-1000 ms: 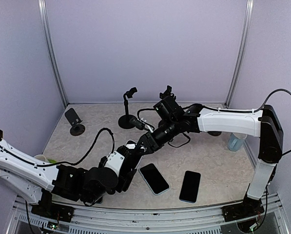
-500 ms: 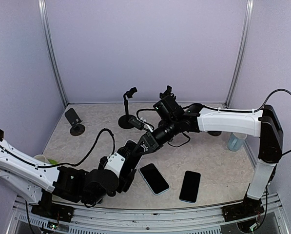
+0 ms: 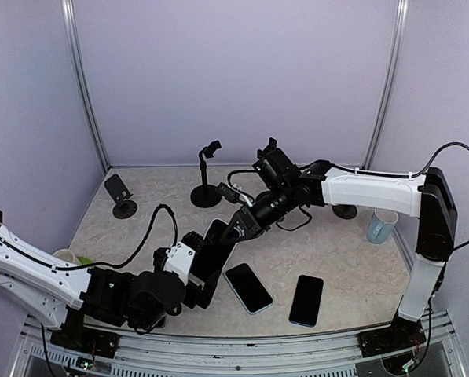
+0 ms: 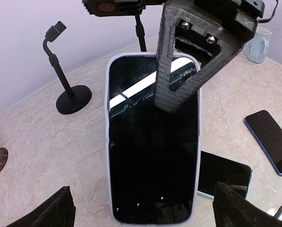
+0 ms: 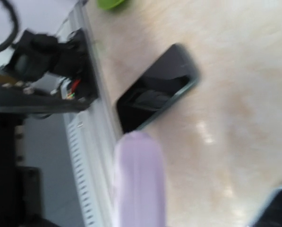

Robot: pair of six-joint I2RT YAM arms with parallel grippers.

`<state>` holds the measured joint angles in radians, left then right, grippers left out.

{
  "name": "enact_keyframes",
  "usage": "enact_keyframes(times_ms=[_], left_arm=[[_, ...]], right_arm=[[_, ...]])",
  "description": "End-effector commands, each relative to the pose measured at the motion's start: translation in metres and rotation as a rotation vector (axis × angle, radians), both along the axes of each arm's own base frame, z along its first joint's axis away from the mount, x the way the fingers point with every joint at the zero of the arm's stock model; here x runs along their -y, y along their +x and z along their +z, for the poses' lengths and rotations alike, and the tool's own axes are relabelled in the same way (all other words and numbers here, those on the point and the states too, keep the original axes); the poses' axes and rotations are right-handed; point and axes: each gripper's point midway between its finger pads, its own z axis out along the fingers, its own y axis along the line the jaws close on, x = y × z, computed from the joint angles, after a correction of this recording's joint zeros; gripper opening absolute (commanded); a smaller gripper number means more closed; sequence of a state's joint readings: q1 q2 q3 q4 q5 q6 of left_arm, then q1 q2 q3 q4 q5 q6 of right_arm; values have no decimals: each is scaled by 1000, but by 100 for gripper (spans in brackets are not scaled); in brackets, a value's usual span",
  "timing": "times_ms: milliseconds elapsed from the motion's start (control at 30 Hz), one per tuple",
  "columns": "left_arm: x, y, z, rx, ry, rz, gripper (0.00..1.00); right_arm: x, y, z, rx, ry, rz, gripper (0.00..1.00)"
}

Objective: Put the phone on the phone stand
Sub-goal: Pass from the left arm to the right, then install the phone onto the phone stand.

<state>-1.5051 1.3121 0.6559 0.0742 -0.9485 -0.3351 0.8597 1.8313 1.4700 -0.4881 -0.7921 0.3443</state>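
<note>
The phone [image 4: 150, 142], dark-screened in a lilac case, is held off the table. My right gripper [image 3: 238, 226] is shut on its far end, one black finger [image 4: 197, 52] lying over the screen. In the right wrist view the phone [image 5: 138, 184] is a blurred lilac edge. My left gripper [image 4: 150, 213] is open wide, its fingertips [image 4: 60, 208] standing apart from the phone's near end on either side. In the top view the phone [image 3: 214, 245] lies between both grippers. A black gooseneck phone stand [image 3: 207, 177] [image 4: 67, 80] stands behind them.
Three more dark phones [image 3: 248, 287] [image 3: 306, 299] lie flat near the front edge. A small black stand [image 3: 120, 196] is at the back left. A pale blue cup [image 3: 382, 226] stands at the right, another round stand base [image 3: 346, 210] behind my right arm.
My right gripper has shut on the phone's far end. My left gripper has opened wide and let go of the near end. The right arm has shifted slightly right.
</note>
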Motion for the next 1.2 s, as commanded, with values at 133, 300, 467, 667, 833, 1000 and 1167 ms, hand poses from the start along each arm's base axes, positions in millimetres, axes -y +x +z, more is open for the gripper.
enact_keyframes(times_ms=[133,300,467,667,833,1000,1167], left_arm=[[-15,1,11,8,-77,33,99],[-17,3,14,15,-82,45,99],[-20,4,14,20,-77,55,99],[-24,7,14,6,-107,72,99],[-24,9,14,5,-103,74,99],[-26,11,15,8,-100,81,99],[-34,18,17,1,-114,112,99]], right_arm=[[53,62,58,270,2,-158,0],[91,92,75,411,-34,-269,0],[117,100,96,601,-64,-325,0],[143,104,106,745,-144,-332,0],[161,110,109,806,-190,-347,0],[180,119,114,837,-243,-382,0],[208,137,119,872,-318,-481,0]])
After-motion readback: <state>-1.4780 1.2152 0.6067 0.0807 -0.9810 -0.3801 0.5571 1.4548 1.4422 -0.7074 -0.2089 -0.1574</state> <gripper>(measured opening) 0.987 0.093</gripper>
